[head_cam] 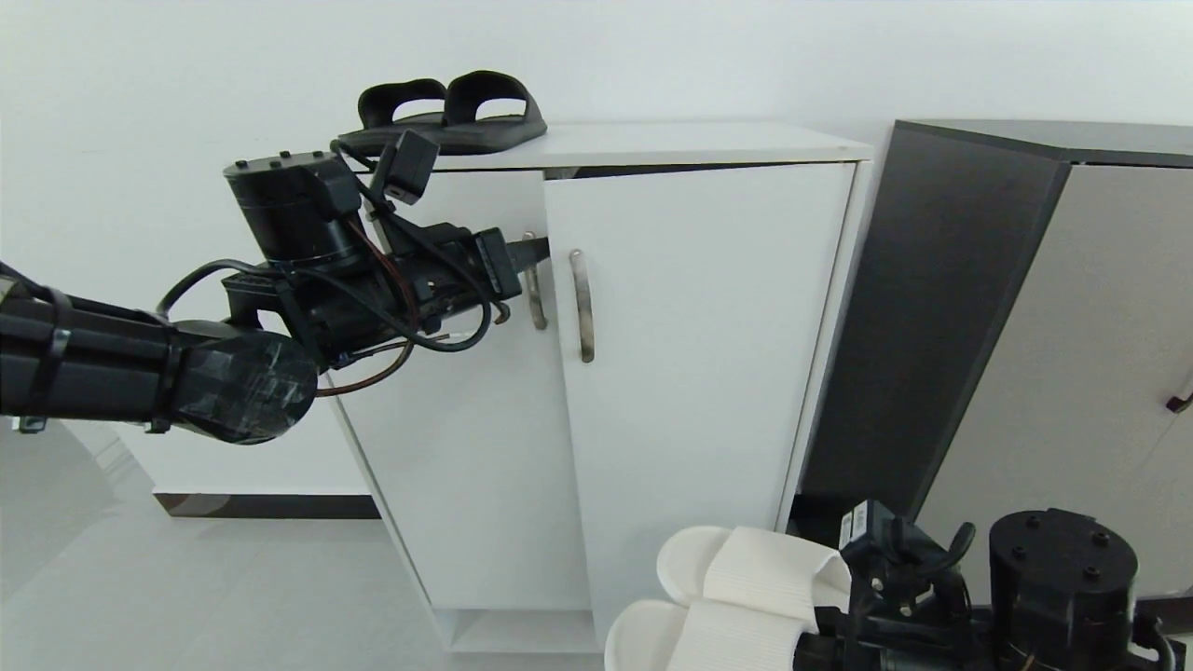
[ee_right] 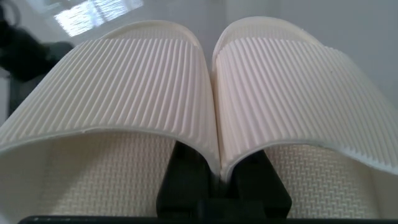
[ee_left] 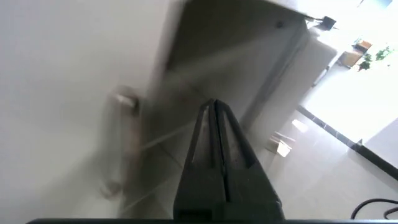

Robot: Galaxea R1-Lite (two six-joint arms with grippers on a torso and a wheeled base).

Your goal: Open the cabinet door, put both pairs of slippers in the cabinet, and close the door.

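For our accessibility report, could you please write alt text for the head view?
The left gripper, shut, is at the left door's handle on a white two-door cabinet; a dark gap shows above the right door. Black slippers rest on the cabinet top, and the right gripper holds white slippers low in front of the cabinet.

This looks like the entry or hallway of a home, or a room staged as one. A white cabinet [head_cam: 690, 373] with two doors and metal handles [head_cam: 582, 303] stands against a bare white wall [head_cam: 140, 93] on a glossy pale floor [head_cam: 233, 596]. Black slippers [head_cam: 447, 112] lie on top of it, and white slippers [head_cam: 736, 596] are low in front of it. A grey cabinet [head_cam: 1025, 326] stands just right of it. Dark skirting [head_cam: 270, 505] runs along the wall to its left, and green plants [ee_left: 379, 53] show far beyond it.
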